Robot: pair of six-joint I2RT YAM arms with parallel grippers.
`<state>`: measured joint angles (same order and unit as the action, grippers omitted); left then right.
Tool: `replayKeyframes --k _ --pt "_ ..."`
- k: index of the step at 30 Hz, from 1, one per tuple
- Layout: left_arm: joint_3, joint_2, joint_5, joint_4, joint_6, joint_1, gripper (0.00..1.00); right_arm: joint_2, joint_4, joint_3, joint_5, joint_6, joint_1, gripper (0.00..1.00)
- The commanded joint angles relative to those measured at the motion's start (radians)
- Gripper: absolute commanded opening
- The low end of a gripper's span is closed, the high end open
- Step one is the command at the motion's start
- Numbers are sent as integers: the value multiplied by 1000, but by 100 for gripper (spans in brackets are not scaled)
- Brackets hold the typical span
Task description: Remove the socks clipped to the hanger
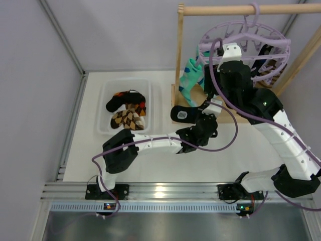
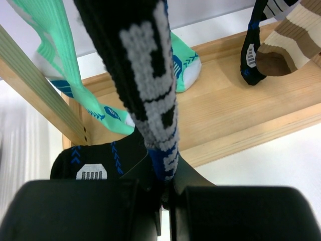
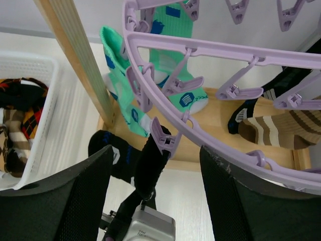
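The lavender hanger (image 1: pixel 246 42) hangs from the wooden rail at the back right and fills the top of the right wrist view (image 3: pixel 210 50). A black sock (image 3: pixel 150 160) with blue-white marks (image 2: pixel 150 90) hangs from a clip (image 3: pixel 163 140) on the ring's near edge. My left gripper (image 2: pixel 168 186) is shut on this sock lower down (image 1: pixel 198 120). My right gripper (image 3: pixel 155 150) is open, one finger on each side of that clip (image 1: pixel 228 50). Teal socks (image 2: pixel 65 70), a brown striped sock (image 3: pixel 281 128) and another black sock (image 2: pixel 251 55) stay clipped.
A white bin (image 1: pixel 103 108) at the left holds brown-orange argyle socks (image 1: pixel 128 118). The wooden frame has an upright post (image 1: pixel 179 50), a slanted bar (image 3: pixel 80 60) and a flat base (image 2: pixel 241 110) under the socks. Grey walls close in the left and back.
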<state>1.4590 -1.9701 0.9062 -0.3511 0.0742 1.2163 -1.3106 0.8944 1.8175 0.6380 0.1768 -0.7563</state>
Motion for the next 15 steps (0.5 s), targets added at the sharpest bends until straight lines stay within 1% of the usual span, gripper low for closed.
replayKeyframes --k 1,4,6,11,15 --pt "44 7 -7 -51 -14 9 0 25 -15 -18 54 1 14 67" --pt "43 13 -4 -52 -24 17 0 33 -37 -53 46 10 14 66" --pt "47 10 -1 -51 -27 20 0 34 -63 -83 42 13 14 63" --pt "46 19 3 -51 -28 25 0 11 -83 -106 95 15 12 62" --pt "44 20 5 -52 -30 26 0 -7 -115 -106 97 7 15 61"
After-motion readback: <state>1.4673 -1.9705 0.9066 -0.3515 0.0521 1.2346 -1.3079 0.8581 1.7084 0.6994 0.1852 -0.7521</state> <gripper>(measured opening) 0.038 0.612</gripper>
